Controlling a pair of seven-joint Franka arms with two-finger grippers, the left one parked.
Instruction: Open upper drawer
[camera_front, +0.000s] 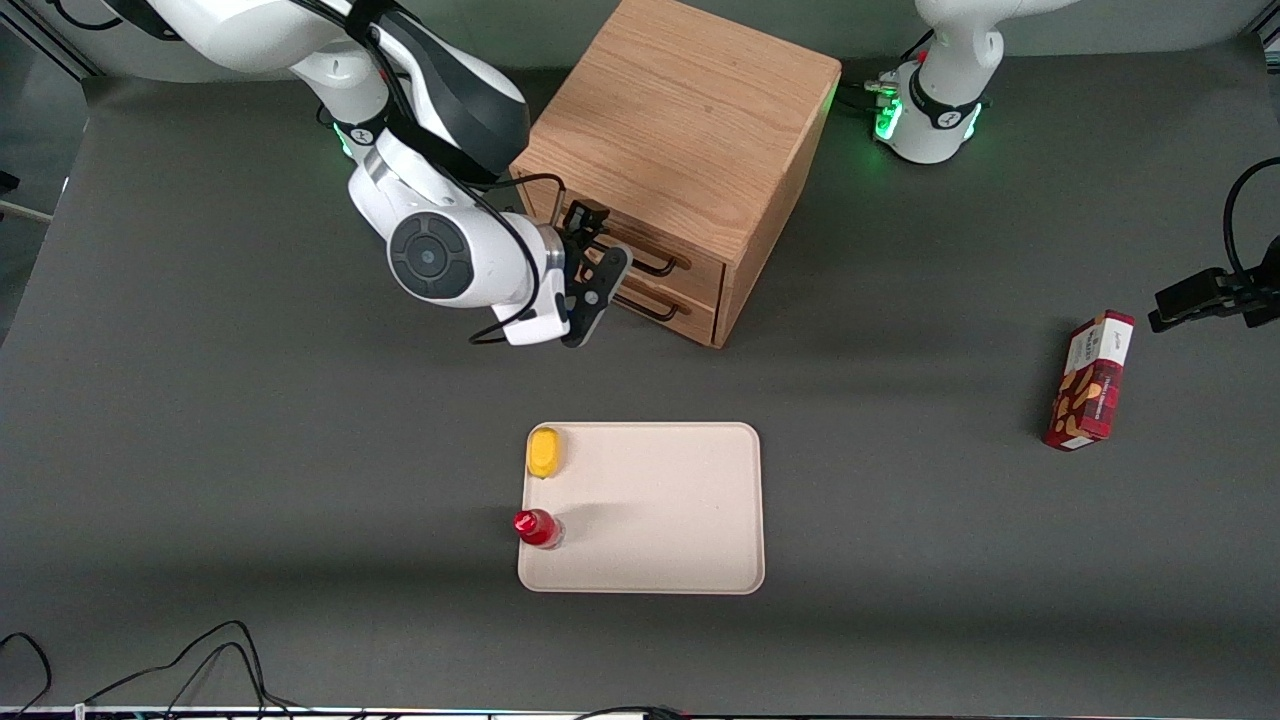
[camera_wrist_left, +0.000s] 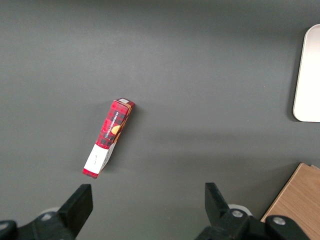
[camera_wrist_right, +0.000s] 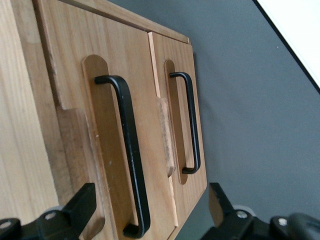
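The wooden cabinet (camera_front: 680, 140) stands near the middle of the table with two light-oak drawers on its front. The upper drawer (camera_front: 700, 262) has a thin black bar handle (camera_front: 652, 262) and looks shut. It also shows in the right wrist view (camera_wrist_right: 145, 110) with its handle (camera_wrist_right: 131, 155). The lower drawer (camera_front: 690, 318) (camera_wrist_right: 180, 75) sits just below it, with a matching handle (camera_wrist_right: 192, 125). My right gripper (camera_front: 603, 257) (camera_wrist_right: 150, 200) hovers open just in front of the drawer fronts. One end of the upper handle lies between its two fingers (camera_wrist_right: 82, 202), not touched.
A beige tray (camera_front: 690, 510) (camera_wrist_left: 307, 75) lies nearer the front camera than the cabinet. A yellow item (camera_front: 544, 452) and a red bottle (camera_front: 537, 527) sit at its edge. A red box (camera_front: 1090, 380) (camera_wrist_left: 107, 137) lies toward the parked arm's end.
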